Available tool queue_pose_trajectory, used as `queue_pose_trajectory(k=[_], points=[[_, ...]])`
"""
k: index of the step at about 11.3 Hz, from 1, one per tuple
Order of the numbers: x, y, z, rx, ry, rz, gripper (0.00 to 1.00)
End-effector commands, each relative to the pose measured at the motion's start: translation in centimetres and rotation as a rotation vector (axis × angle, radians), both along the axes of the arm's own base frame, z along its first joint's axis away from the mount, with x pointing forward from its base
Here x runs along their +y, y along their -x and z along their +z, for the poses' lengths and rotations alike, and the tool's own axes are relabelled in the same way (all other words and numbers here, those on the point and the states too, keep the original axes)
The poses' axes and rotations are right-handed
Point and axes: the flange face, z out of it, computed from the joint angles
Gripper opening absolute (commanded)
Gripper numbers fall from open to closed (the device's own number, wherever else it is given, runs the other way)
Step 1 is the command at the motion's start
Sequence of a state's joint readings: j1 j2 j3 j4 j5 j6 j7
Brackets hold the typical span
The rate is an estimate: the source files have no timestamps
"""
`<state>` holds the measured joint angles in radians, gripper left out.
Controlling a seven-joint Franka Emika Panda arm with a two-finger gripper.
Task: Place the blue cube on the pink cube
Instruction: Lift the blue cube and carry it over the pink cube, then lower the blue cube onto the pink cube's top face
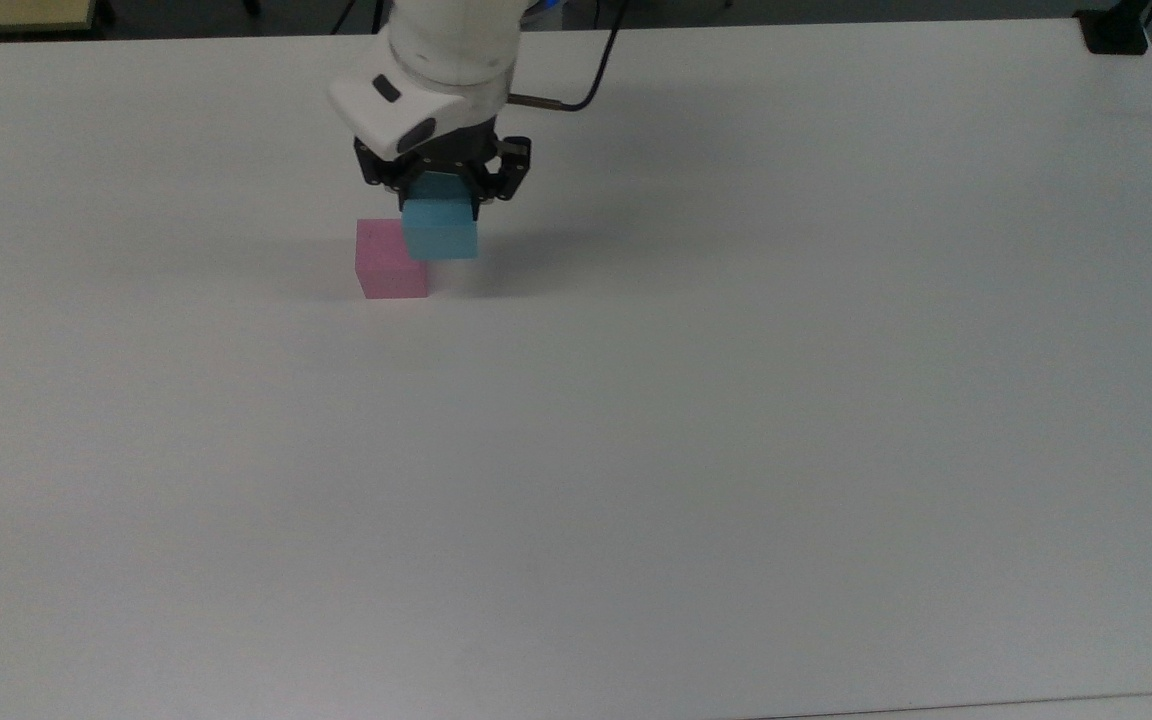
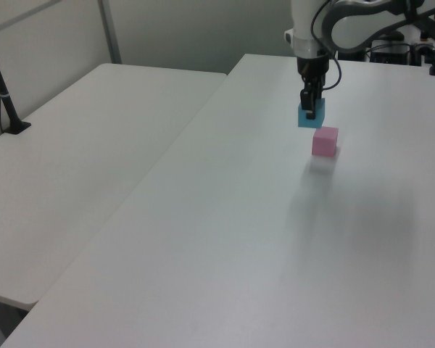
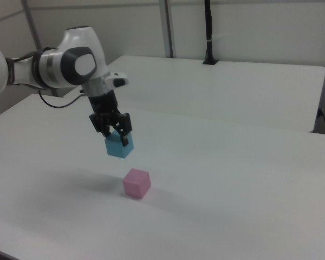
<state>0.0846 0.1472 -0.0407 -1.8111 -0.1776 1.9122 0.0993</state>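
Now my gripper [image 3: 115, 131] pinches the blue cube [image 3: 119, 144] aloft, upper left of the pink cube [image 3: 136, 182]. Released off-center, I judge it topples.

I see a plain white matte tabletop [image 1: 736, 450], wide and flat, one edge running along the top view's upper side. The pink cube [image 1: 388, 263] sits directly on it, flat on one face, toward the top view's upper left; in the right view the pink cube [image 3: 136, 182] rests near the middle of the surface. A black clamp base [image 1: 1114, 32] sits at the top view's upper right corner. A second white tabletop [image 2: 80, 159] stands beside it at the left view's left.
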Motion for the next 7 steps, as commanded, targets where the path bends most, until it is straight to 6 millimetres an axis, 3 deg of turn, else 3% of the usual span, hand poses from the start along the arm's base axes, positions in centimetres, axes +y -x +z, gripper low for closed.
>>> queue_pose_trajectory(k=[1, 2, 3, 7], points=[[-4.2, 2.6, -2.8, 0.051, -0.022, 0.053, 0.56], [-5.9, 2.7, -3.5, 0.022, -0.021, 0.038, 0.56], [-6.4, 2.8, -3.7, 0.016, -0.021, 0.041, 0.56], [-6.3, 2.9, -4.9, 0.035, -0.021, 0.047, 0.57]])
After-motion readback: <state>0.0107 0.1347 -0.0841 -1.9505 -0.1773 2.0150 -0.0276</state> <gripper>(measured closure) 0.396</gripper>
